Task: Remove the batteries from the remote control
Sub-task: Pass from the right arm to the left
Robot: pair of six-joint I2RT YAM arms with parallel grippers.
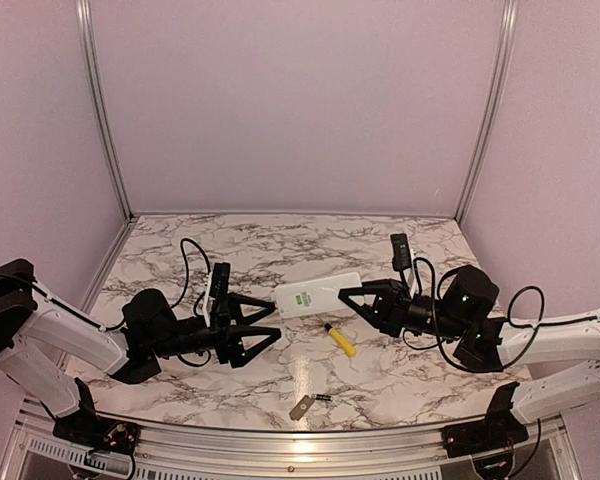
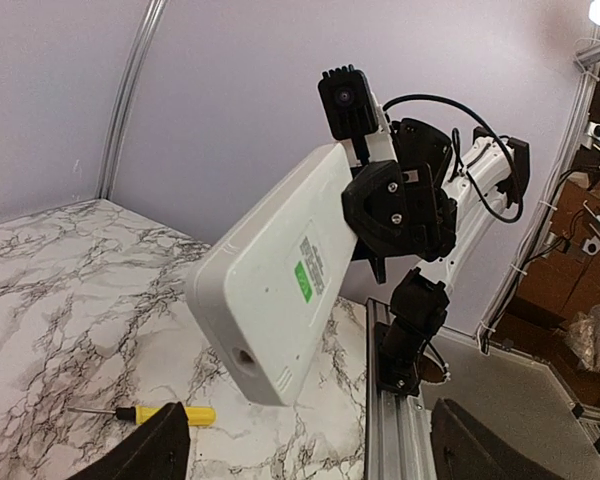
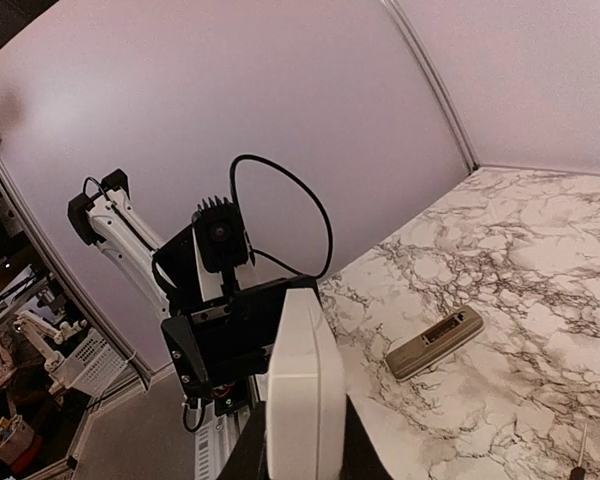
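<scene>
Now the right gripper's (image 1: 352, 295) jaws clamp the white remote (image 1: 318, 295) aloft; the left gripper (image 1: 277, 322), jaws apart, must next grip the remote's other end.

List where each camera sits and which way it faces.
Top external: above and behind the bases, looking down on the marble table; both arms show.
Left wrist: faces the white remote pinched by the right gripper; own left gripper open below.
Right wrist: looks along the remote at the left arm; own fingers clamp it.
Shared: all show the remote.

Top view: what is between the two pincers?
In the top view, the white remote: the right pincer grips one end, the open left pincer faces the other.
</scene>
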